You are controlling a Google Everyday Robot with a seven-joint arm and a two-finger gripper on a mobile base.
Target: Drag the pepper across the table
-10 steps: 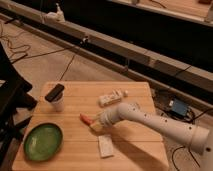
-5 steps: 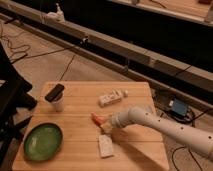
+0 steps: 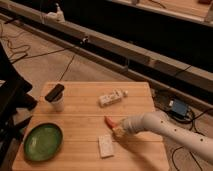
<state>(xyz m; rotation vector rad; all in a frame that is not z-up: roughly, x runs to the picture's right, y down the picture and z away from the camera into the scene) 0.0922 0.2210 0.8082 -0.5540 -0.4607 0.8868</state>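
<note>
The small orange-red pepper (image 3: 108, 120) is held in my gripper over the light wooden plank table (image 3: 80, 117), near its middle. My gripper (image 3: 119, 131) is at the end of the white arm that reaches in from the right. It sits low over the table right at the pepper's right end and hides part of it. Only the pepper's left tip shows.
A green plate (image 3: 43, 141) lies at the front left. A white rectangular block (image 3: 105, 145) lies just left of and below the gripper. A white bottle-like item (image 3: 111, 97) lies behind it. A cup with a dark object on top (image 3: 56, 98) stands at the left. Cables cross the floor.
The gripper and the pepper have both moved to the right across the table, from left of the middle to about the middle. The other objects have stayed put.
</note>
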